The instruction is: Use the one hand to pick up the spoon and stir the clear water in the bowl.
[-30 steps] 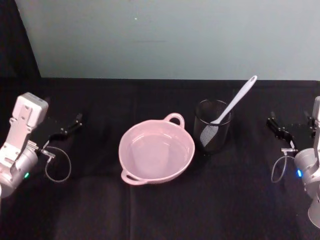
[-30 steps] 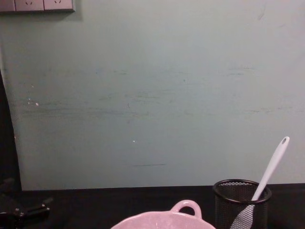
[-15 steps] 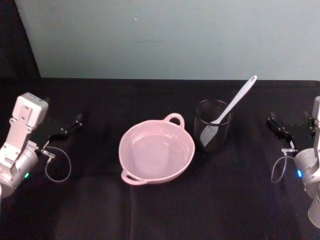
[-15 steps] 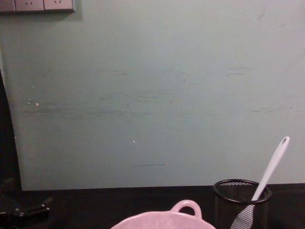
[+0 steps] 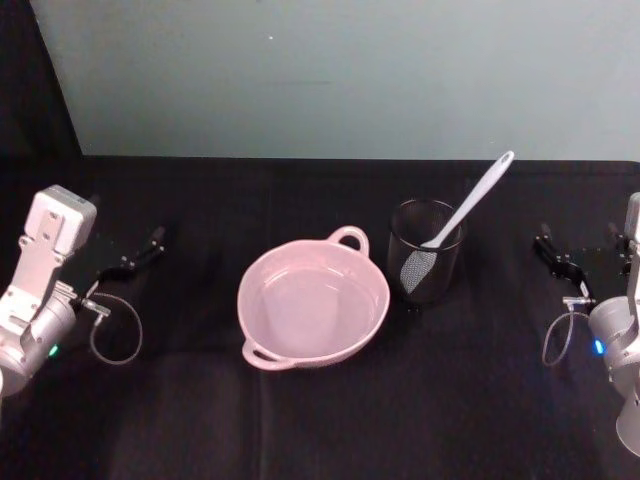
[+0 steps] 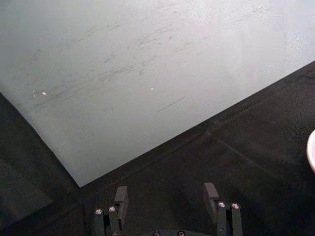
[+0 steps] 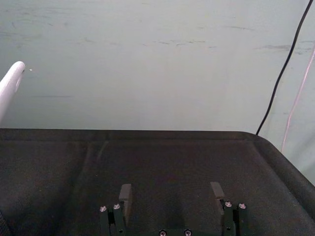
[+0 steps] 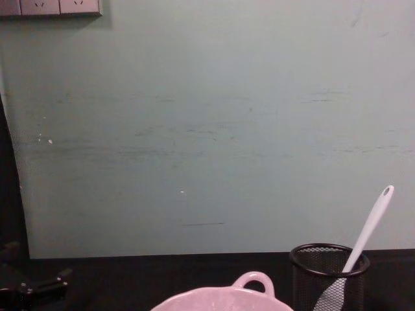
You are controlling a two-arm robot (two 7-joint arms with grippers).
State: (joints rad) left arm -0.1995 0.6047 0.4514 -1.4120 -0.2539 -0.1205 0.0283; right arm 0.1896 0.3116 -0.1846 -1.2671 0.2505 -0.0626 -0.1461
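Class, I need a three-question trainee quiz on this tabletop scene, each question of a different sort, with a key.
1. True or false: the long white plastic spoon lies in the pale pink wavy-rimmed bowl.
2. Which is nearer the black wire-mesh cup: A) left end effector B) right end effector?
3. Fill in: both end effectors are ____.

Key: 1 false, it stands in the cup; 2 B; 3 open.

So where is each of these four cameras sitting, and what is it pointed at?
Head: high, looking down at bowl, cup with spoon; left gripper, right gripper.
Chest: low, facing wall; same bowl, cup, spoon.
Left wrist: over open left gripper, toward wall.
Right wrist: over open right gripper; spoon tip.
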